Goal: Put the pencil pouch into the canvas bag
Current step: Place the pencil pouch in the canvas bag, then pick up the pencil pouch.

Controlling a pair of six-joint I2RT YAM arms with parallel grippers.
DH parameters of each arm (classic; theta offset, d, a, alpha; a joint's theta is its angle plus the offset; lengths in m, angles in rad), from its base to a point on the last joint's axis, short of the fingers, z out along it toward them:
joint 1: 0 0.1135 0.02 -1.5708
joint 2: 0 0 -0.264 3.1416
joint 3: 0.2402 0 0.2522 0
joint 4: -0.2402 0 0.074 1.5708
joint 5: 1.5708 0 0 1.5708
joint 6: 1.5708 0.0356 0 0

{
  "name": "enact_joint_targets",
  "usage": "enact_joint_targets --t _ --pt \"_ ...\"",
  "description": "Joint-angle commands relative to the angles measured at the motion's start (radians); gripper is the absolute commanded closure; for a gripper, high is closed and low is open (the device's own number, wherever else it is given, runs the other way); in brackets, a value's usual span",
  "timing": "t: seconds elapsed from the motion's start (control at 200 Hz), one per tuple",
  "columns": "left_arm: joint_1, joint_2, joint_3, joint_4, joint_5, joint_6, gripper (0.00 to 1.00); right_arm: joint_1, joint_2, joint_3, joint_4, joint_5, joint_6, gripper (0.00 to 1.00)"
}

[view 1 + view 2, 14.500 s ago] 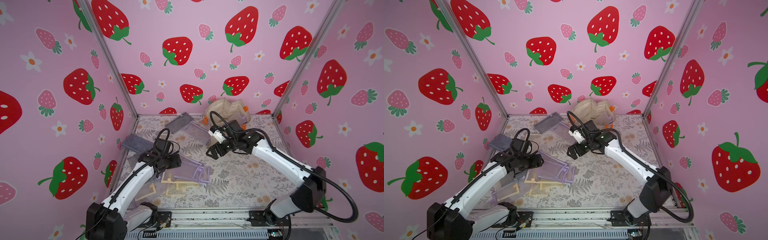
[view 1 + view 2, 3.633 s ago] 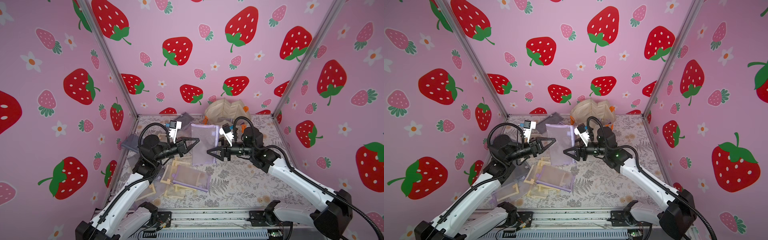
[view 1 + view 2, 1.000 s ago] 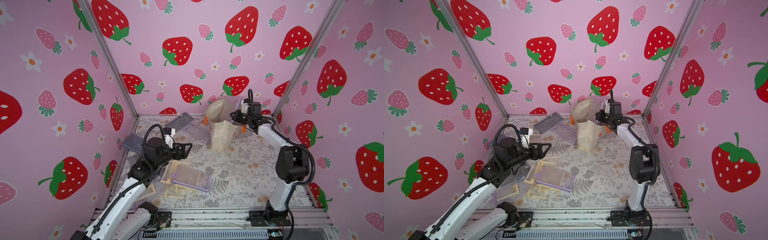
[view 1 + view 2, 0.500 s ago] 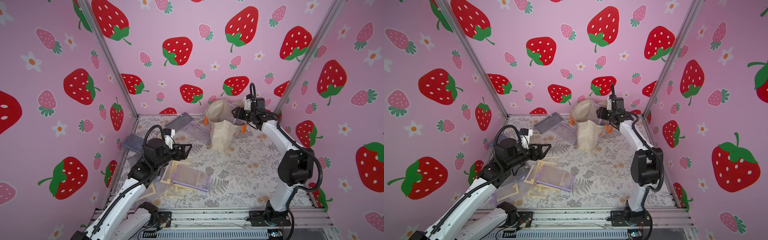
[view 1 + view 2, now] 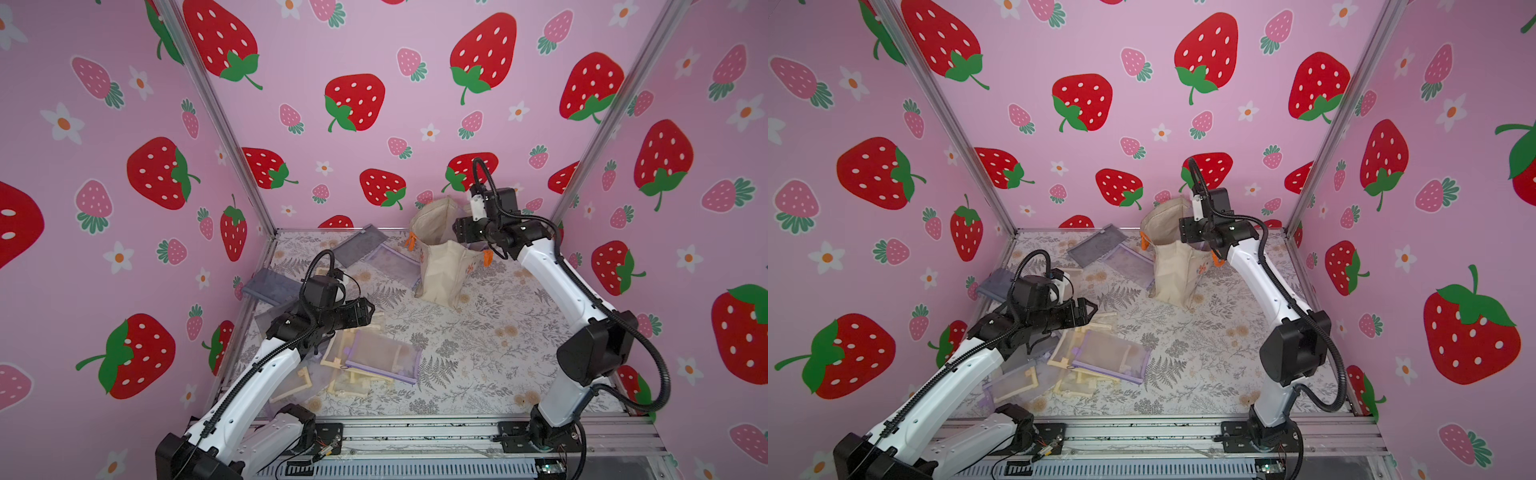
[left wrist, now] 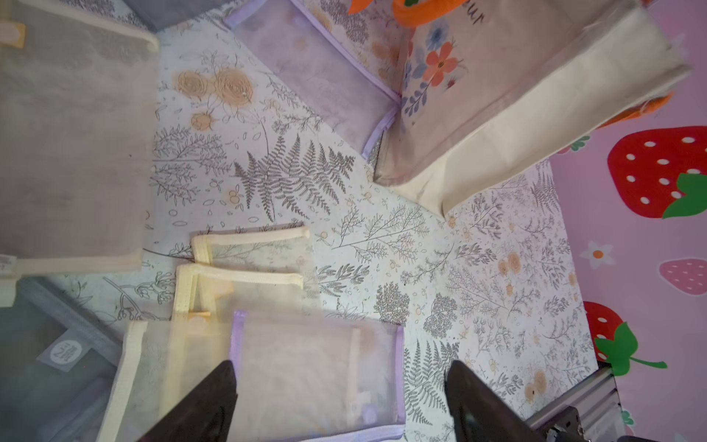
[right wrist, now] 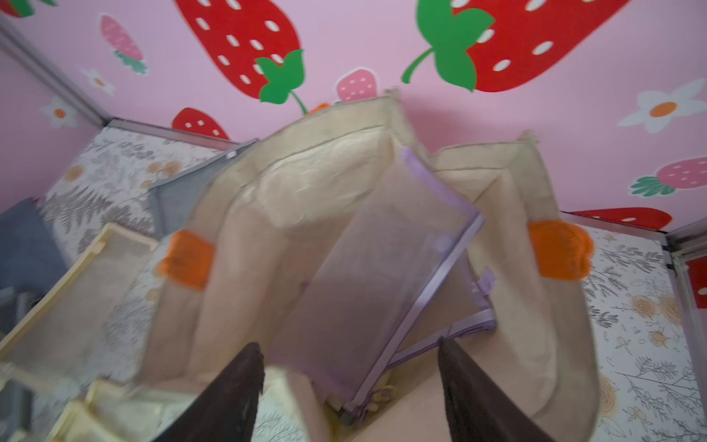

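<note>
My right gripper (image 7: 348, 350) hangs at the canvas bag (image 7: 306, 183) mouth, jaws wide apart, gripping nothing. The purple mesh pencil pouch (image 7: 375, 260) sits inside, straight ahead of the fingers, tilted, long axis running into the bag. Left gripper (image 6: 341, 369), wide and empty, hovers over spare pouches (image 6: 317, 344), well apart.

A pale floor cloth (image 5: 478, 345) printed with grey ferns and tan flowers covers the base. Behind it and on both sides rise pink walls (image 5: 395, 124) patterned with red strawberries and white daisies. Silver metal posts (image 5: 222, 124) stand at its far corners, and a slotted aluminium rail (image 5: 415, 440) runs along its near edge. The light is soft and even.
</note>
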Motion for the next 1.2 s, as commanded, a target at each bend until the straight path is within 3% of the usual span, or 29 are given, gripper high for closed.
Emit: enact_joint_targets --t 0.0,0.16,0.265,0.58,0.86,1.191 --pt "0.002 -0.023 -0.057 -0.081 0.034 -0.070 0.13 0.098 -0.090 -0.044 -0.137 -0.055 -0.086 0.21" --pt "0.003 -0.068 -0.165 -0.075 0.064 -0.149 0.14 0.239 -0.123 -0.231 -0.095 -0.218 -0.024 0.18" --pt "0.001 -0.104 -0.231 -0.063 0.089 -0.189 0.25 0.310 -0.072 -0.323 -0.052 -0.273 -0.001 0.17" --pt "-0.026 -0.256 -0.419 -0.030 0.100 -0.302 0.31 0.360 0.165 -0.432 0.126 -0.430 0.094 0.15" --pt "-0.028 -0.160 -0.466 0.115 0.118 -0.333 0.36 0.371 0.278 -0.469 0.217 -0.522 0.121 0.11" --pt "-0.026 -0.053 -0.477 0.276 0.075 -0.353 0.38 0.422 0.315 -0.565 0.310 -0.558 0.188 0.15"
